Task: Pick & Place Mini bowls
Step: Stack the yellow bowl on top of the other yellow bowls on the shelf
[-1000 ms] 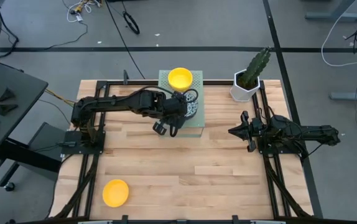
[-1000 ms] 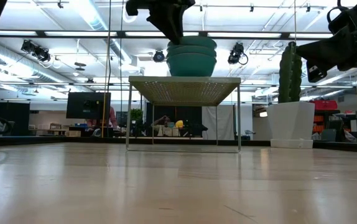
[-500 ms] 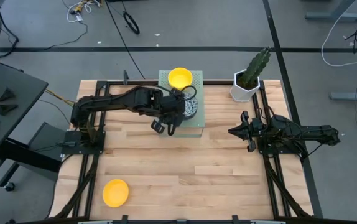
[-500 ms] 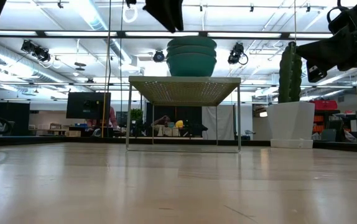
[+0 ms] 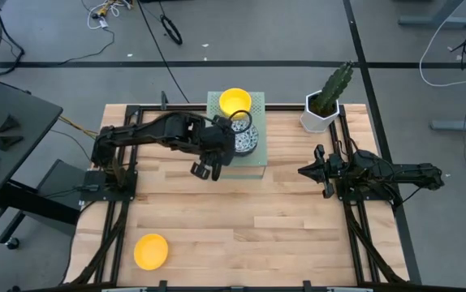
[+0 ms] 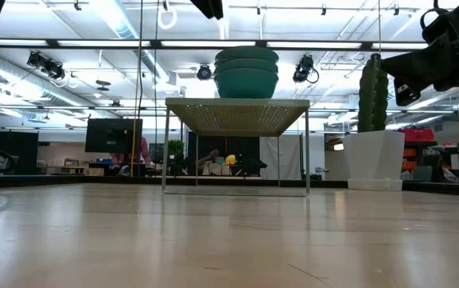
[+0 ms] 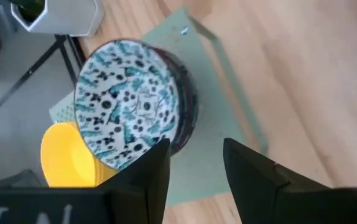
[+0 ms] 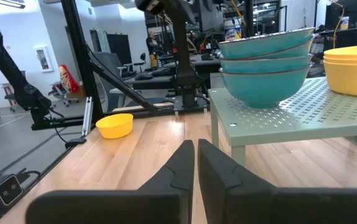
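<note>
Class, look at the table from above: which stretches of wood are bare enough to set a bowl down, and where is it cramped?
Bare wood runs from the lone yellow bowl across the table's near edge, and between the two arms. The green stand is cramped: a patterned bowl stack and a yellow bowl stack fill it, the open left claw hovering at its edge. The cactus pot takes the far right corner.

The counter [image 5: 241,219] is pale wood in planks, smooth with a soft sheen in the low view. The stand [image 5: 253,162] has a matt pale-green top punched with fine holes, like sheet metal, on thin metal legs [image 6: 166,148]. The patterned bowls [image 7: 129,102] look glazed and glossy inside, blue on white; outside they are smooth teal [image 8: 265,62]. The yellow bowls [image 5: 151,251] are plain, smooth, with a dull shine. The pot [image 5: 321,116] is smooth matt white. Both arms are matt black; the left gripper [image 7: 194,171] fingers look like hard dark plastic.
</note>
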`<state>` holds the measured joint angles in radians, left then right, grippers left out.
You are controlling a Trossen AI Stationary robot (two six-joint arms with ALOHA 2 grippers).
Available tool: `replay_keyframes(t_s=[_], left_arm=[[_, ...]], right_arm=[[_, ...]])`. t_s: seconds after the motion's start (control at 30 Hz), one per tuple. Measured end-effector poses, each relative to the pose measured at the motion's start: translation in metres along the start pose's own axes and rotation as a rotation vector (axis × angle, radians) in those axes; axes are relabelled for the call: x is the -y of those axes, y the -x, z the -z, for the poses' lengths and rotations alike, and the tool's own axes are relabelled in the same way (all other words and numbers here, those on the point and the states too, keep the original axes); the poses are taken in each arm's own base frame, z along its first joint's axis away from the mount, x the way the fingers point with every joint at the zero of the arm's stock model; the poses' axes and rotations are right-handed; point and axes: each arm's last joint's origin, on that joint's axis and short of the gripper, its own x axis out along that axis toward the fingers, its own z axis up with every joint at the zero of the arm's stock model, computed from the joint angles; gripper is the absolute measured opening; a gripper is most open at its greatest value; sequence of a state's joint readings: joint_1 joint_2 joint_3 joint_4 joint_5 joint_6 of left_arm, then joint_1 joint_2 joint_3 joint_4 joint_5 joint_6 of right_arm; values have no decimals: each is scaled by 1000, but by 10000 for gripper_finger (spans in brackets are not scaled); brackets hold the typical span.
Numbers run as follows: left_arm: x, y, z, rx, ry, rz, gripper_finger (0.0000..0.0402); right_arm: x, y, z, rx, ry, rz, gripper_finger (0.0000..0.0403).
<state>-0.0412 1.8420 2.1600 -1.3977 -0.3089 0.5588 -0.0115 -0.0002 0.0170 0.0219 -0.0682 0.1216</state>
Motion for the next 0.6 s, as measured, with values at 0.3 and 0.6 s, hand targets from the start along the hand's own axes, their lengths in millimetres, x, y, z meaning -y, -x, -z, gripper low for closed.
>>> replay_keyframes(t_s=[0.3,0.6], left_arm=[[24,7,-4,-53,65,65,156],[51,16,-11,-71,179,152,156]], right_arm=[[0,0,0,0,0,0,27],[0,0,0,0,0,0,27]])
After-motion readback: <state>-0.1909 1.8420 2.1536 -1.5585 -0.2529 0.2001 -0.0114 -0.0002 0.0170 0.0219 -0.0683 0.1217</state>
